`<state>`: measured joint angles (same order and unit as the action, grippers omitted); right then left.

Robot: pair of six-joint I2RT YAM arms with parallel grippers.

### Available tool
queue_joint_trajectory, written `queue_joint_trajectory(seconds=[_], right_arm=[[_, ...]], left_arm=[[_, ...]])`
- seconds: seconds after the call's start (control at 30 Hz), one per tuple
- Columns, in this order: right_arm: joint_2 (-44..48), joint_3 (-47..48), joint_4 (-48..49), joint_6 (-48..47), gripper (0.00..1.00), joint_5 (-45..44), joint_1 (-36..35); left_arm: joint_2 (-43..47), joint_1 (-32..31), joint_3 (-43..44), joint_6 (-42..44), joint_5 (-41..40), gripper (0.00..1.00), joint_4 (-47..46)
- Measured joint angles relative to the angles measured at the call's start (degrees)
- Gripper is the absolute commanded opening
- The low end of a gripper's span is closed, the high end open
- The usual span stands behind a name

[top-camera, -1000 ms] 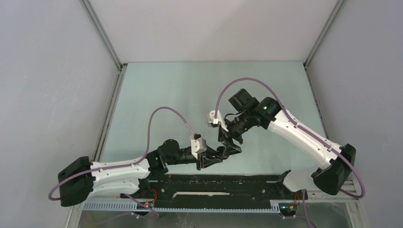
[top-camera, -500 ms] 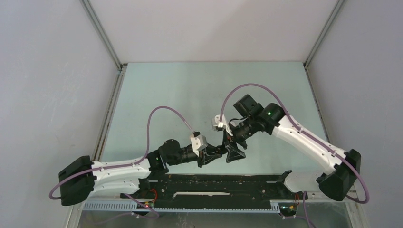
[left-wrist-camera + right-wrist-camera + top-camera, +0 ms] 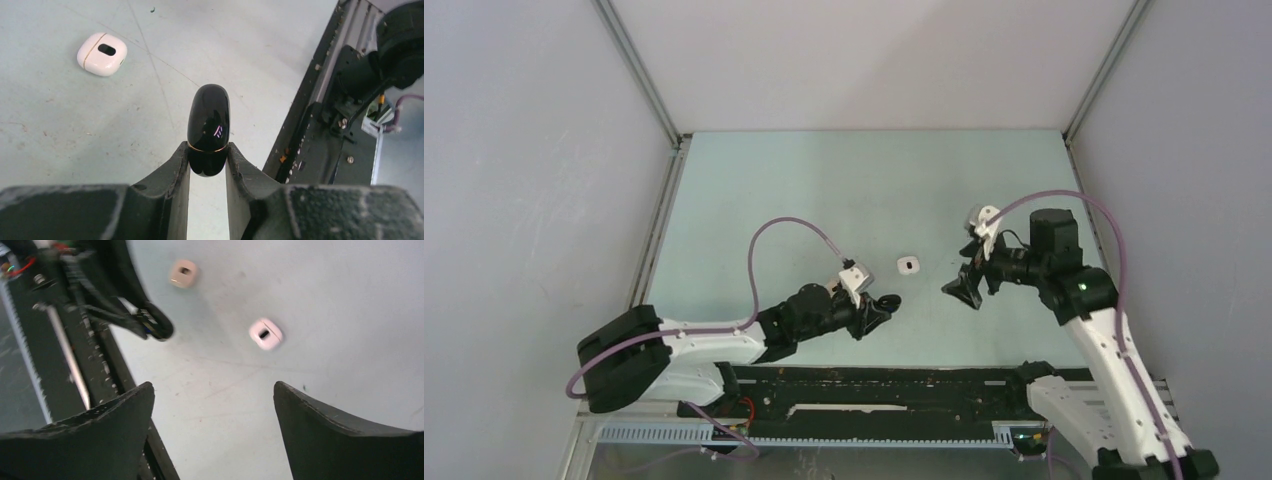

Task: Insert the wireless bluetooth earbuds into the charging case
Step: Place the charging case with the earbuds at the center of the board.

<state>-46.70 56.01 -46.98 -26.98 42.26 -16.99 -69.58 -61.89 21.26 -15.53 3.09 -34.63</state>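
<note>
Pinching the black case (image 3: 208,125), your left jaws hold its long axis pointing straight out | your right jaws spread wide, empty | white case (image 3: 102,54) lies on the tabletop (image 3: 60,130) between both arms, ahead-right of your left jaws | no loose earbuds in view

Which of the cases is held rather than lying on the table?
The glossy black case, clamped in the left gripper; the white case and cream case lie loose on the table.
</note>
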Motion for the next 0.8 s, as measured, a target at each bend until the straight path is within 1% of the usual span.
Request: queue_joint_trajectory(seconds=[0.03,0.1,0.17,0.23,0.47,0.63,0.8], right_arm=[[-1.0,-2.3,2.8,1.3,1.0,0.6,2.8],[-3.7,-5.6,6.5,3.3,1.0,0.7,7.3],[-6.8,-7.2,8.7,4.3,1.0,-0.8,9.0],[-6.4,-8.5,10.4,5.2,1.0,-2.5,9.1],[0.8,-10.6,15.1,7.1,1.0,-7.7,8.2],[0.6,-10.8,16.3,7.1,1.0,-10.9,8.3],[-0.1,-11.1,16.3,7.1,1.0,-11.7,8.3]], left_arm=[[-1.2,0.5,1.0,-1.4,0.0,0.09,0.6],[-4.2,1.6,4.0,-4.6,0.1,0.12,2.4],[-7.2,2.4,7.3,-7.8,0.3,0.14,4.0],[-9.8,3.1,10.0,-10.6,0.9,0.15,4.9],[-20.2,4.1,17.0,-19.0,3.8,0.21,6.3],[-27.6,5.0,22.3,-25.7,7.8,0.24,6.8],[-30.3,6.1,23.3,-31.0,11.0,0.28,6.8]])
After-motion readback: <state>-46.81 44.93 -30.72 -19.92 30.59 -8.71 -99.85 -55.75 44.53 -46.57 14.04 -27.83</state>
